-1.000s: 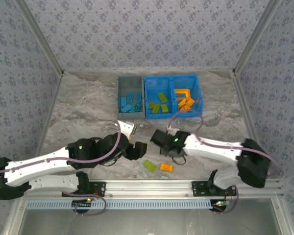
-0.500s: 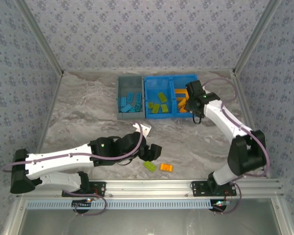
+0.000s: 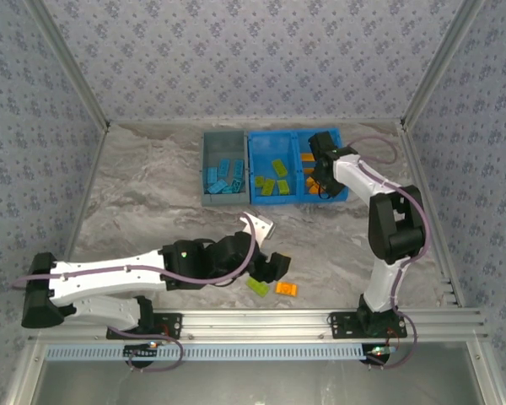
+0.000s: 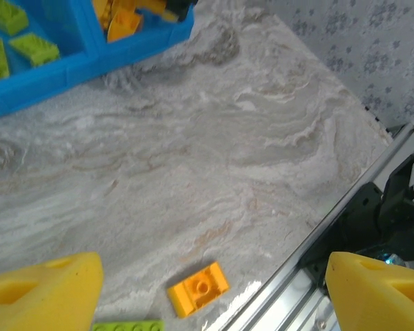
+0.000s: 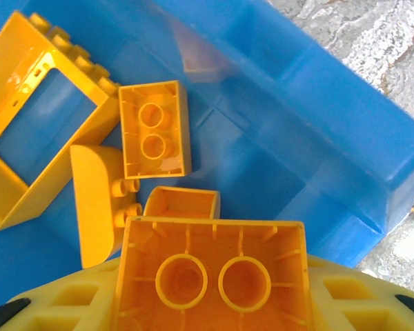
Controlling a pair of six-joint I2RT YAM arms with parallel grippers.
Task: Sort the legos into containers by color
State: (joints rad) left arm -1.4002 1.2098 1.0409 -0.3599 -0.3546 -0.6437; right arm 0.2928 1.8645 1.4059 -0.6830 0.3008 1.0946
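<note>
Right gripper [image 3: 322, 162] clamped on an orange brick [image 5: 214, 276] over the blue bin [image 5: 317, 138], more orange pieces [image 5: 155, 127] beyond the jaws, left gripper [image 3: 270, 267] with jaws wide apart, small orange lego [image 4: 199, 289] on the table [image 4: 193, 172] between them, green lego [image 4: 127, 325] beside it.

Even, diffuse light from above falls on the grey marbled tabletop [image 3: 152, 194], bright and without harsh glare. Shadows are faint and soft, the clearest lying just beside the bright blue plastic bin [image 4: 69, 65]. In the left wrist view the tabletop is sharp, but the left hand [image 4: 214, 283] sits close to the lens and its yellow foam pads [image 4: 45, 286] blur. In the right wrist view the bin's floor carries a pale sheen, and the orange plastic brick [image 5: 214, 283] nearest the lens is crisp.
</note>
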